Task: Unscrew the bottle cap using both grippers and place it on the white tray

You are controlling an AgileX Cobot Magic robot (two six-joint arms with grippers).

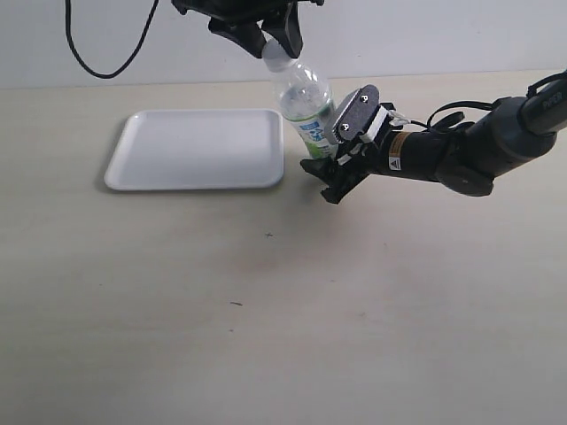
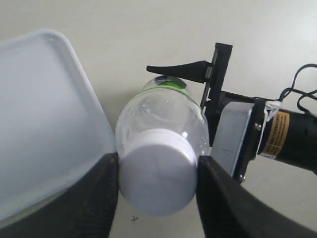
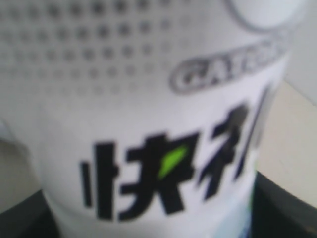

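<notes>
The clear bottle [image 1: 306, 106] leans, lifted off the table, its label [image 3: 163, 148] filling the right wrist view. My right gripper [image 1: 330, 155], with the grey screwed plate, is shut on the bottle's lower body. The white bottle cap [image 2: 157, 171] still sits on the neck, and my black left gripper [image 2: 157, 191] is shut on it from above, one finger pressed against each side. In the exterior view the bottle cap [image 1: 274, 58] shows between the left gripper's [image 1: 270, 40] claws. The white tray [image 1: 199, 149] lies on the table just left of the bottle.
A black cable [image 1: 97, 62] hangs at the back left above the table. The right arm [image 1: 469, 146] stretches in low from the right edge. Beige tabletop [image 1: 266, 310] spreads in front of the tray and arms.
</notes>
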